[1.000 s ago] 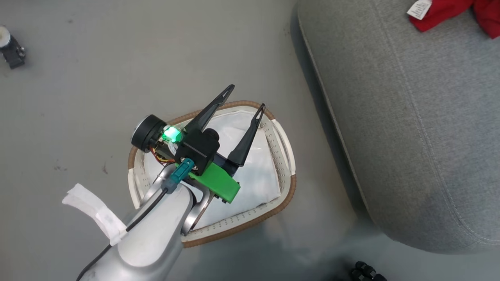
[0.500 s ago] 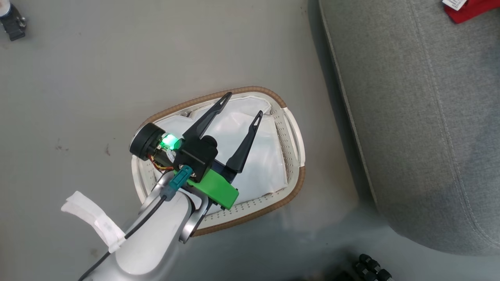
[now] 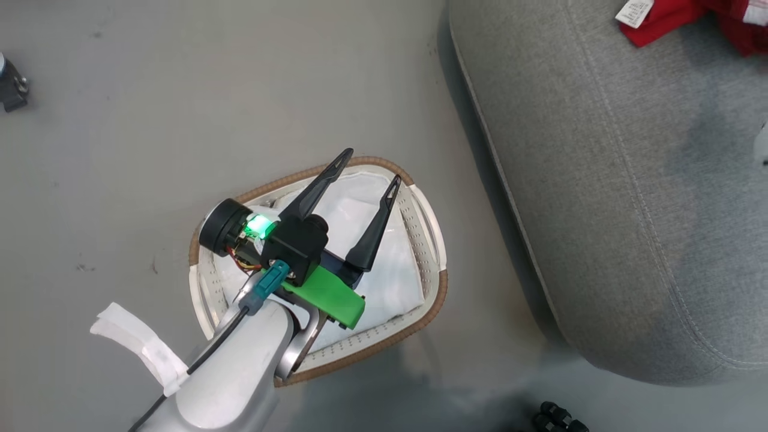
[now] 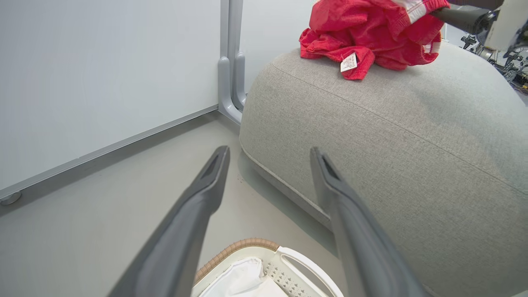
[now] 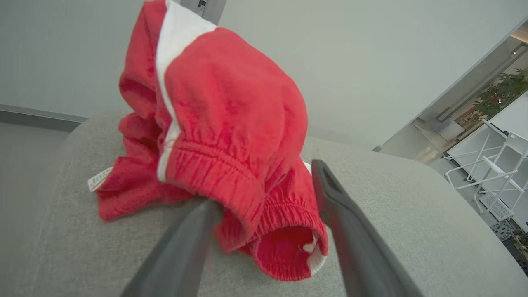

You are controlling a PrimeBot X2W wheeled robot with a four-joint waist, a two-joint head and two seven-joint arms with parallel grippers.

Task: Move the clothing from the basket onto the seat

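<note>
**Jaws wide on both arms; the red clothing lies on the seat**

Jaws of the right gripper [image 5: 264, 183] stand spread and clamp nothing. The elastic waistband [image 5: 214, 177] of the clothing [image 5: 222, 123] is draped over one finger [image 5: 177, 247], so the fabric touches the gripper without being pinched. The left gripper [image 3: 372, 167] hangs over the basket [image 3: 441, 288], its jaws just as wide and nothing between them.

The clothing is a crumpled red heap with a white stripe. It sits on top of the seat [image 3: 630, 180], toward its far end and well back from the rounded edge that faces the basket. Its small white tag [image 4: 349, 62] hangs on the side nearer that edge. The basket stands on the floor [image 3: 240, 90], just beside the same rounded edge.

By the look of it, the task is all but done. What shows of the basket's inside is the white liner [image 3: 396, 282], with no red in it. The left arm [image 3: 240, 372] covers part of the basket's near side, though, so a small piece lying under it cannot be ruled out.

What seems left is for the right gripper to draw clear without dragging the waistband toward the seat's edge. The hidden part of the basket also wants a look.
</note>
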